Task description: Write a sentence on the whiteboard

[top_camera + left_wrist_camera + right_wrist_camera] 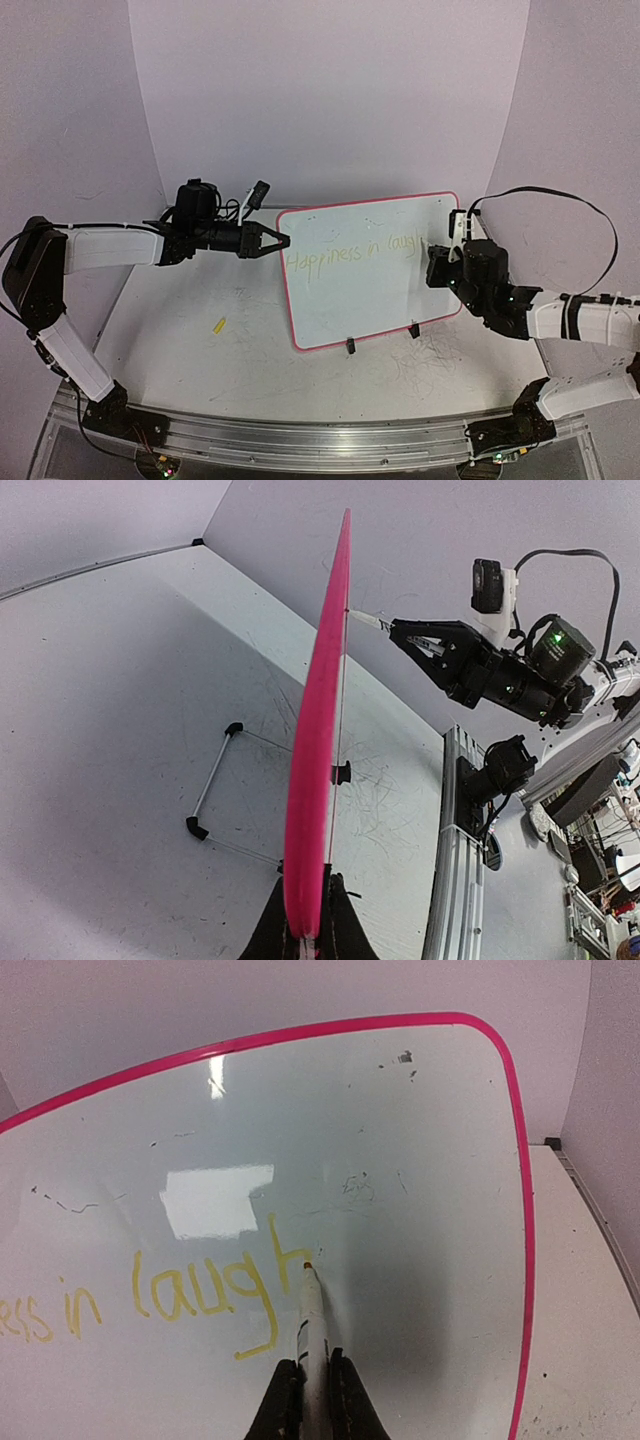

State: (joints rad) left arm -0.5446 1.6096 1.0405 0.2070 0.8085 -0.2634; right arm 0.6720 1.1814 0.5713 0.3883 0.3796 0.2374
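The whiteboard [385, 300], at the centre of the top view, has a glossy white face and a thin pink-red rim. Edge-on in the left wrist view it shows as a hot-pink band. The sentence [350, 253] is pale yellow-green. The two feet [351, 346] at the board's lower edge are black. The marker [311, 1320] has a white barrel and a yellow tip. The left claw [283, 241] and right claw [314, 1385] are black. The desk [200, 360] is white, scribbled with grey scratches, with a small yellow piece [218, 324] at lower left. The walls [330, 90] are pale lilac.
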